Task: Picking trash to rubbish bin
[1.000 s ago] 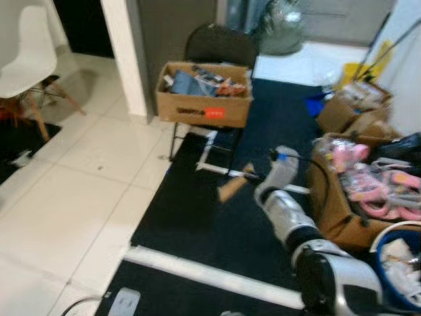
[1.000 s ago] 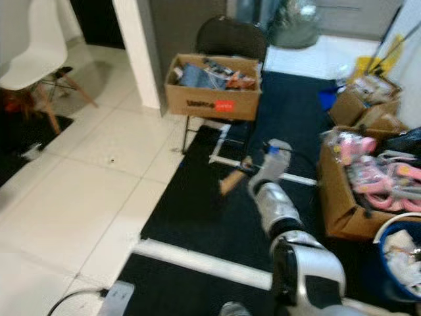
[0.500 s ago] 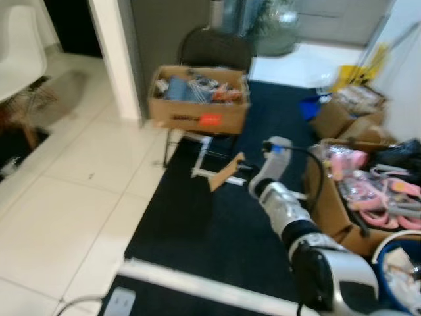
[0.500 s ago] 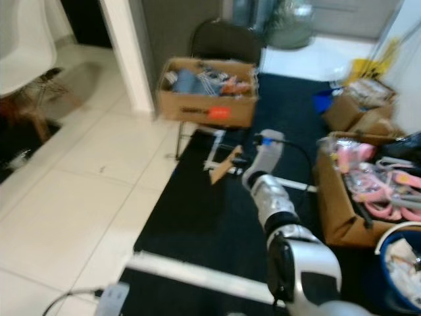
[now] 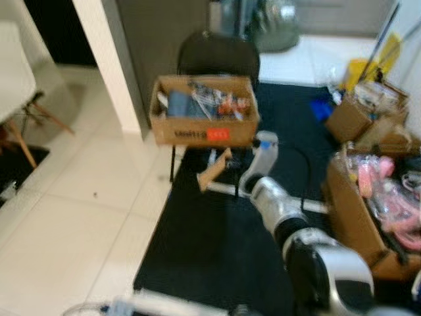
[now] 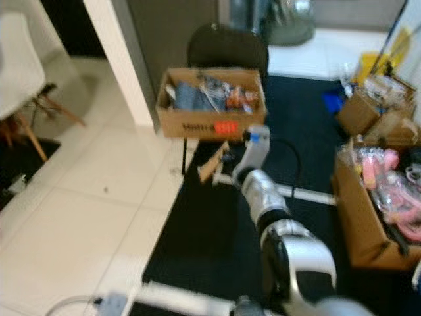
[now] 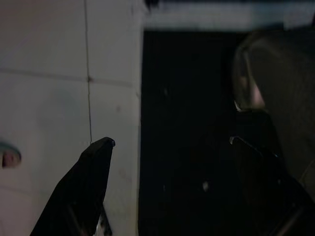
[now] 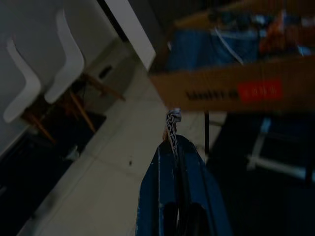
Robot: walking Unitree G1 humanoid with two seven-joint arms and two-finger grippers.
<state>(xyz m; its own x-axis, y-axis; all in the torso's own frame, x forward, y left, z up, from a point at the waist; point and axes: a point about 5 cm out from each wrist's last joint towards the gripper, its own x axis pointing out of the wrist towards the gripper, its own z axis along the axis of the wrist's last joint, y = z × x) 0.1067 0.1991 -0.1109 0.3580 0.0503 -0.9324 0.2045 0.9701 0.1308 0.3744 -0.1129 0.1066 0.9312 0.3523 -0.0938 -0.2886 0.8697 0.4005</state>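
One right hand (image 5: 227,163) clamped on cardboard scrap (image 5: 214,170), moved closer to cardboard box (image 5: 204,119) than before

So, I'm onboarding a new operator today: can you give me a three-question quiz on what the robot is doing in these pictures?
1. True or false: the right gripper is shut on a flat brown cardboard scrap.
2. What does the open cardboard box with the red label rest on?
A. the white tiled floor
B. a black chair
C. a table
3. Fill in: the box of pink items stands on the robot's ____ side.

Key: 1 true; 2 B; 3 right.
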